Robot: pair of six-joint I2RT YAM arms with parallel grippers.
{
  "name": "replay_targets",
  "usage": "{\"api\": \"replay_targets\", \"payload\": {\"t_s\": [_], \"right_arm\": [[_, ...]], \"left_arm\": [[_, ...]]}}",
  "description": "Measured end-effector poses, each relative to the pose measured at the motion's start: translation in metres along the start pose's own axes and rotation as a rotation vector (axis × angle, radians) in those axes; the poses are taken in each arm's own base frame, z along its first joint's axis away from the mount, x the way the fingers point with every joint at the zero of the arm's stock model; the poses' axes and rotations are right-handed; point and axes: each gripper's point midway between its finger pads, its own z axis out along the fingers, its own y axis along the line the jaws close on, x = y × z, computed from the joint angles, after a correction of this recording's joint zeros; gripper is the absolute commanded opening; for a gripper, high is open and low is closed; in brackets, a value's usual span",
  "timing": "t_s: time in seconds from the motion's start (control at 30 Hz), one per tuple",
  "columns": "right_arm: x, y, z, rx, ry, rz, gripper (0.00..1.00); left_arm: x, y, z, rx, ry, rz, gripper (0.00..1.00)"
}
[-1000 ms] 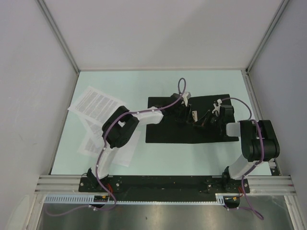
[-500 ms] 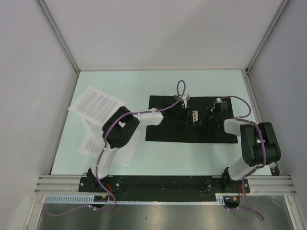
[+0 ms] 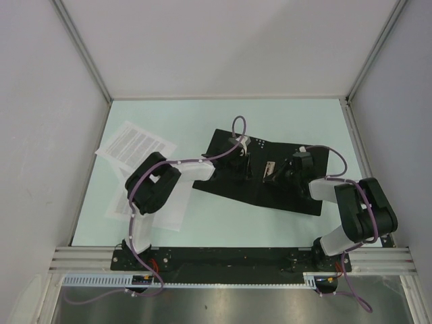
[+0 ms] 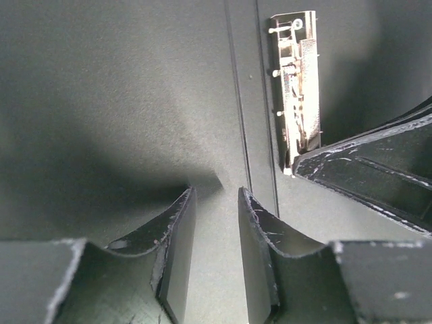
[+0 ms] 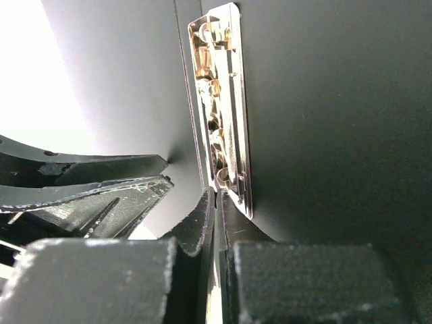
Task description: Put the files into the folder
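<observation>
**Desk:** Where's the folder sitting rn?

**Me:** I'm seeing the folder (image 3: 270,197) lying open on the pale green table (image 3: 202,115), black inside facing up. It's sitting skewed, centre-right. Its metal spine clip (image 5: 223,101) is running along the middle crease.

**Desk:** Grippers?

**Me:** The right gripper (image 5: 214,197) is reaching in w/ its fingers pressed tight together, and the tips are touching the near end of the clip. The left gripper (image 4: 214,194) is hovering low over the black panel just beside the crease lines. Its fingers are standing apart w/ a narrow gap and nothing btwn them. Both sets of tips are sitting close to each other by the clip's end.

**Desk:** And the files?

**Me:** The files (image 3: 135,145) are lying on the left side of the table, left of the folder and not on it. They're a few white sheets overlapping, and the far one is tilted and printed w/ text blocks. The left arm's elbow is hanging over the nearer sheets, so I'm only seeing parts of those.
</observation>
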Motion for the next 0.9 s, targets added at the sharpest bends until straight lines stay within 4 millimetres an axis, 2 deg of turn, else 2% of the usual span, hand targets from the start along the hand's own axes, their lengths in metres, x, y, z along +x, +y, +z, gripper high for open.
{"api": "replay_targets", "payload": {"t_s": [0.23,0.37,0.53,0.63,0.73,0.9], "right_arm": [[0.000,-0.003,-0.001,0.033,-0.039,-0.001,0.00],[0.004,-0.011,-0.010,0.074,-0.089,0.016,0.00],[0.012,-0.021,-0.017,0.075,-0.136,0.069,0.00],[0.012,-0.021,-0.017,0.063,-0.148,0.084,0.00],[0.011,-0.020,-0.016,0.052,-0.153,0.082,0.00],[0.010,-0.018,-0.012,0.037,-0.160,0.076,0.00]], "left_arm": [[-0.001,-0.001,0.003,0.025,-0.029,-0.022,0.37],[0.000,0.002,0.002,0.058,-0.050,-0.072,0.34],[-0.001,0.004,-0.002,0.066,-0.056,-0.072,0.38],[0.004,-0.005,-0.004,0.090,-0.038,-0.055,0.37],[0.017,-0.021,-0.005,0.129,0.002,-0.036,0.33],[0.056,-0.057,-0.007,0.228,0.088,-0.001,0.27]]}}
